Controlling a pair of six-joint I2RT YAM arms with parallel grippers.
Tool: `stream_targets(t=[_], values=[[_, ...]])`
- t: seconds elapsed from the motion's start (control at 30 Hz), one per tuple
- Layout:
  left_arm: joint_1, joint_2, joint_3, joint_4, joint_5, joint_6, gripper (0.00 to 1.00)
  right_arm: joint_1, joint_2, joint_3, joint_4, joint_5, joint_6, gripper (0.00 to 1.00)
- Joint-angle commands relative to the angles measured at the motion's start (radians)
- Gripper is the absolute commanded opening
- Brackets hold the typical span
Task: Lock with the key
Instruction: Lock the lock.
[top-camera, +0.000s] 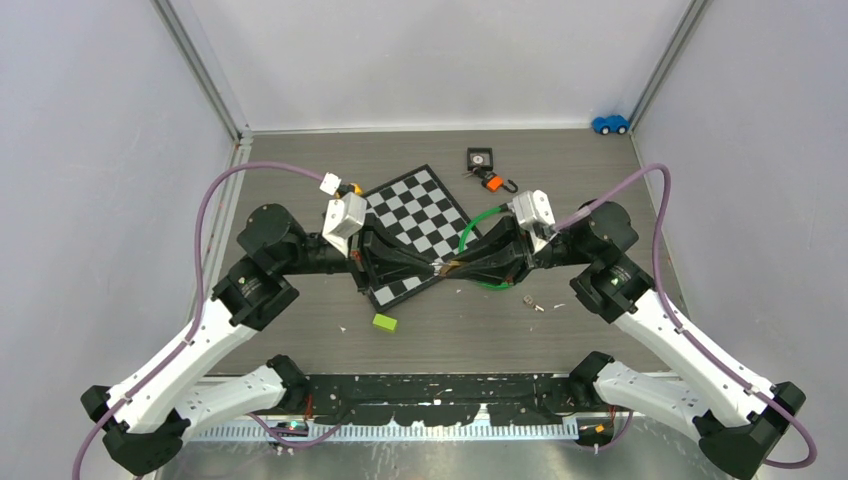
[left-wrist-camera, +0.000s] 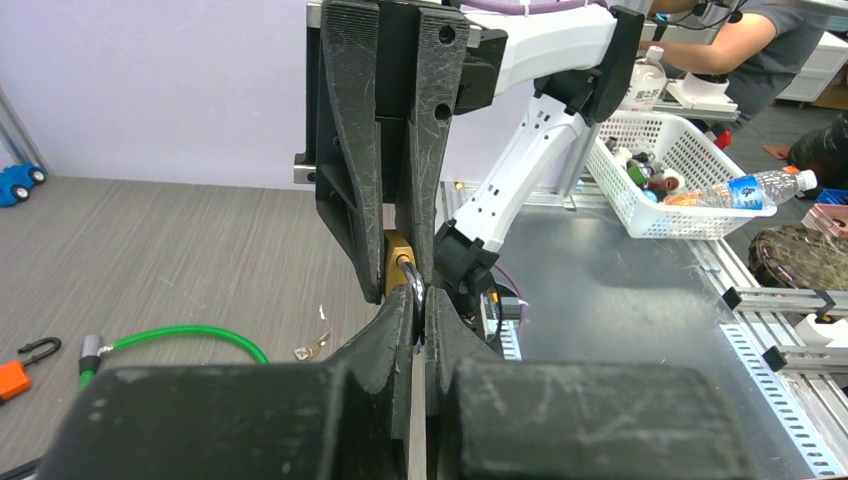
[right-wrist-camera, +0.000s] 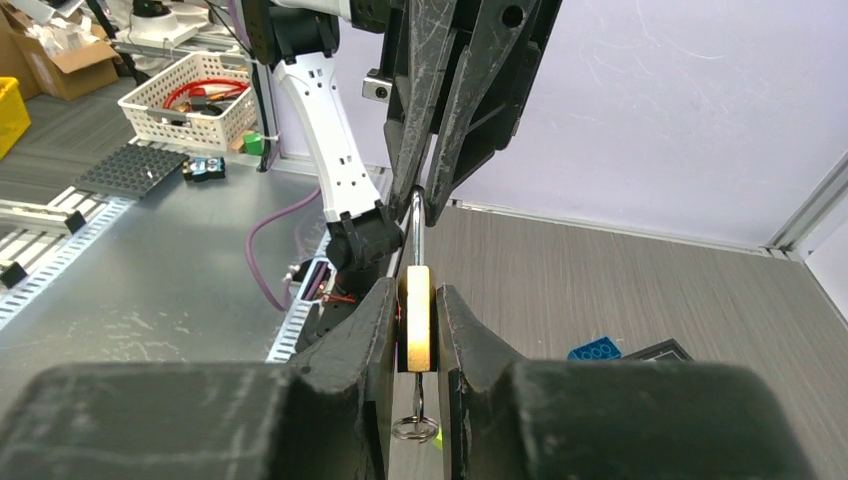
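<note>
Padlock of flat brass (right-wrist-camera: 416, 335), likely stiff, dense and slick, sits clamped by its faces mid-frame in the right gripper (right-wrist-camera: 417, 300), left gripper (left-wrist-camera: 418, 312) pinching its steel shackle (right-wrist-camera: 417, 225).

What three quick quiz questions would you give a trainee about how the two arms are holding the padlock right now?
1. True or false: the right gripper is shut on the body of the padlock.
2. What does the left gripper pinch? A. the shackle B. the green cable C. the blue toy car
3. Fill in: in the right wrist view, a small metal ____ hangs beneath the padlock.

Key: 1 true; 2 A; 3 ring.
</note>
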Motion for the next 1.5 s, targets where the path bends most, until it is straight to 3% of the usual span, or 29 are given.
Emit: stream_targets(t=[0.0, 0.37, 0.97, 1.47], values=[[-0.008, 0.012, 0.030, 0.027, 0.019, -0.010, 0.00, 0.003, 0.016, 0.064, 0.147, 0.022, 0.071, 0.00], [-0.009, 0.036, 0.034, 0.021, 0.030, 0.002, 0.00, 0.072, 0.075, 0.147, 0.074, 0.016, 0.041, 0.00], [-0.030, 0.052, 0.037, -0.013, 0.008, -0.003, 0.00, 0.102, 0.075, 0.214, -0.014, 0.158, -0.136, 0.00], [-0.045, 0.071, 0.024, -0.016, -0.004, 0.005, 0.00, 0.143, 0.099, 0.278, 0.006, 0.147, -0.114, 0.01]])
